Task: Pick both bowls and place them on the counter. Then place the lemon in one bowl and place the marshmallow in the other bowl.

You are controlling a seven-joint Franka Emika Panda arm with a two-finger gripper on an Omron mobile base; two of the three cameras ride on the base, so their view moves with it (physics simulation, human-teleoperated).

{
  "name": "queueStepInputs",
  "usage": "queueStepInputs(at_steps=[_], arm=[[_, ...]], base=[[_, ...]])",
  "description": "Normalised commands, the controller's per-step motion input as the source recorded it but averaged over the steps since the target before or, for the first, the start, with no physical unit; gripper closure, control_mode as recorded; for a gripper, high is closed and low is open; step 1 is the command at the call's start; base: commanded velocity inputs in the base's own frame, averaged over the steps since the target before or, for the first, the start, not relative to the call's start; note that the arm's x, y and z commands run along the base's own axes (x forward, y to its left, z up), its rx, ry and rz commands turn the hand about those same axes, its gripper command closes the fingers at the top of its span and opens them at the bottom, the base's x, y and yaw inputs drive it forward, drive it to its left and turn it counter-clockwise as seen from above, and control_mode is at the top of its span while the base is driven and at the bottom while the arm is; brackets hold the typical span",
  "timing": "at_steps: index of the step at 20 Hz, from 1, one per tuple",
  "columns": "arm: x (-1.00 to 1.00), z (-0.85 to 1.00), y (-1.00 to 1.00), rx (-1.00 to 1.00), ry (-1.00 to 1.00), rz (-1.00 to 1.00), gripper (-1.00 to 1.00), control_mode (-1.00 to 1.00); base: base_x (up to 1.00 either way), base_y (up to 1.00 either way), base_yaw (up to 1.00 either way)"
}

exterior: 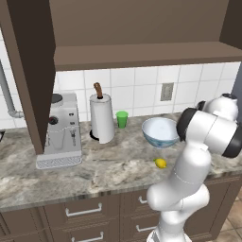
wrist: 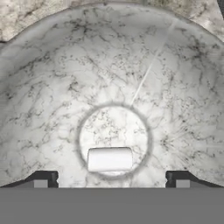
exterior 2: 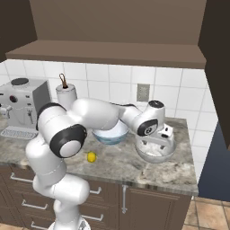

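Note:
The grey-white marbled bowl (exterior 2: 156, 153) stands on the counter (exterior 2: 130, 170) at the right. My gripper (exterior 2: 164, 134) hangs just over it, pointing down. In the hand view the gripper (wrist: 111, 177) is open, its fingertips (wrist: 43, 178) spread wide, and the marshmallow (wrist: 110, 158) lies loose on the bottom of that marbled bowl (wrist: 48, 87), touching neither tip. Left of it stands the white bowl with the blue pattern (exterior: 159, 131) (exterior 2: 110, 133), holding nothing that I can see. The lemon (exterior: 160, 163) (exterior 2: 91, 157) rests on the counter (exterior: 94, 175) in front of the patterned bowl, near the front edge.
A silver coffee machine (exterior: 61, 137) stands at the left. A paper towel roll (exterior: 101, 118) and a small green cup (exterior: 122, 119) are by the tiled wall. An open brown cabinet door (exterior: 28, 71) hangs at the left, and a shelf runs overhead.

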Motion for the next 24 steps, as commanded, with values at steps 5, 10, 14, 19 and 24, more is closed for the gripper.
queueStepInputs(at_steps=[5, 10, 14, 19, 24], arm=[[-0.31, 0.20, 0.03, 0.00, -0.10, 0.00, -1.00, -1.00], [-0.46, 0.13, 0.26, 0.00, -0.21, 0.00, -1.00, -1.00], [-0.41, 0.32, 0.30, -0.03, -0.21, 0.00, -1.00, -1.00], [-0.51, 0.38, 0.29, -0.07, -0.07, 0.00, -1.00, -1.00], [-0.47, 0.35, 0.42, -0.03, 0.00, 0.00, -1.00, -1.00]], base=[[0.00, 0.00, 0.00], [0.00, 0.00, 0.00], [0.00, 0.00, 0.00], [0.00, 0.00, 0.00], [0.00, 0.00, 0.00]])
